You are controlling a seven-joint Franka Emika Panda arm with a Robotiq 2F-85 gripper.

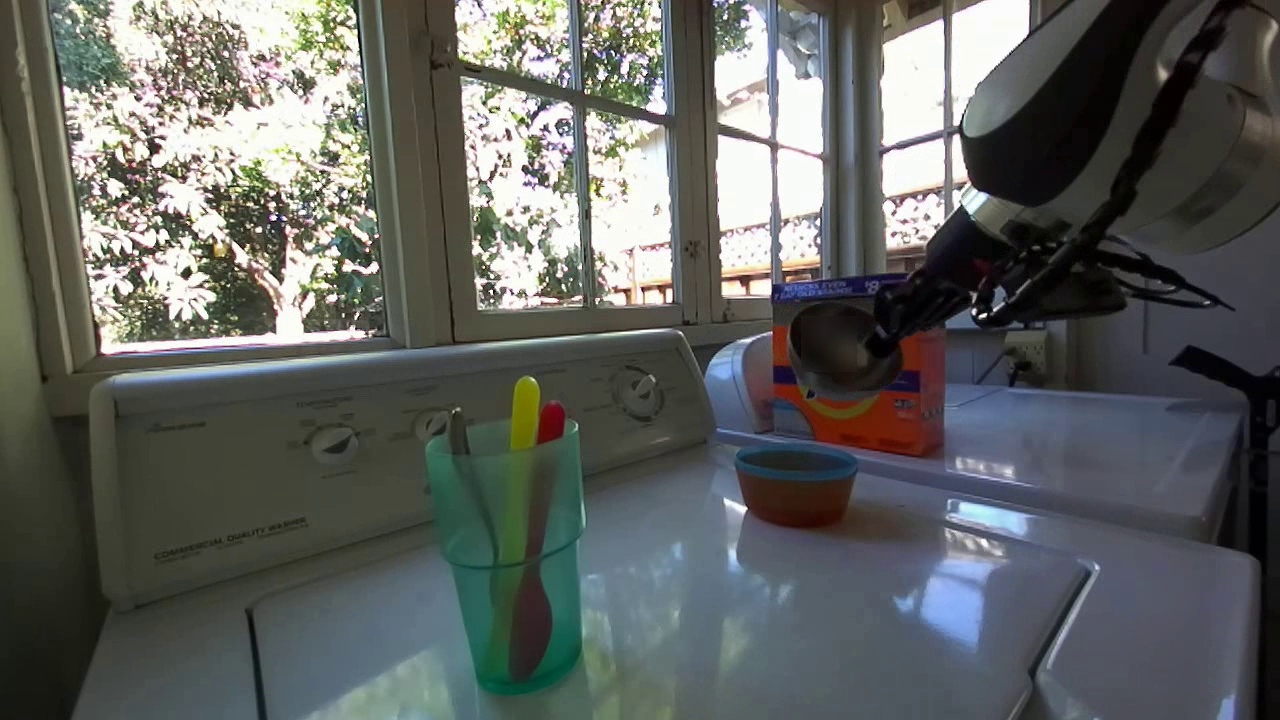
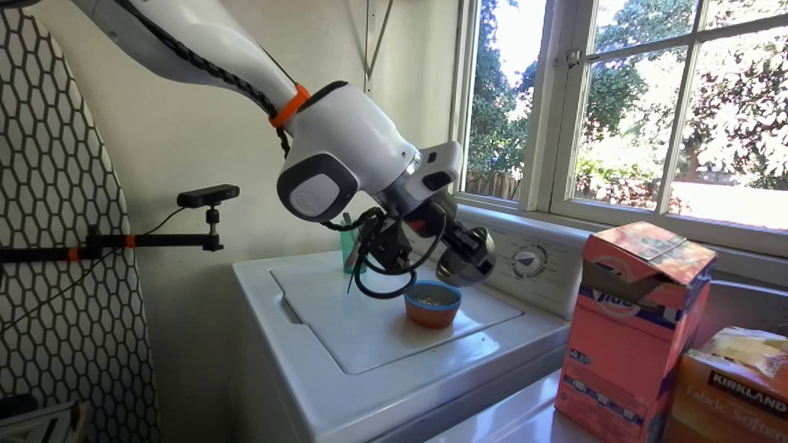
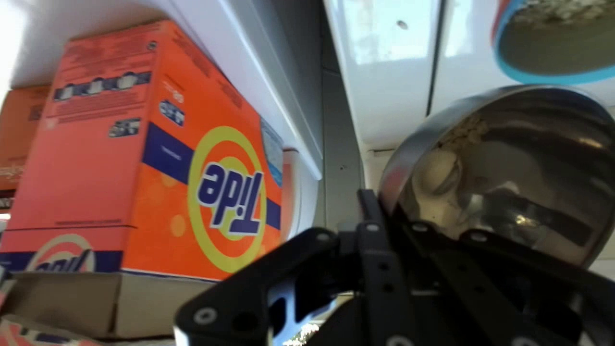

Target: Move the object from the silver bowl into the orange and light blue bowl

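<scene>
The silver bowl [image 1: 842, 350] is up in the air, tipped steeply on its side, with my gripper [image 3: 386, 209] shut on its rim. In the wrist view its shiny inside [image 3: 533, 139] faces the camera, and a small patch of pale grains [image 3: 463, 133] clings near the rim. Close below it on the washer lid is the orange and light blue bowl [image 2: 432, 315], upright, with an orange body and light blue rim. Pale flakes or grains [image 3: 567, 12] lie inside that bowl. The two bowls look apart in an exterior view. Dark fingers [image 2: 483, 249] cover part of the silver rim.
A teal cup [image 1: 510, 600] with several utensils stands on the washer lid [image 1: 700, 620]. On the neighbouring machine is an orange Tide box [image 2: 615, 357], with a Kirkland box [image 2: 732, 394] beside it. The washer's control panel [image 1: 270, 450] rises along the window side.
</scene>
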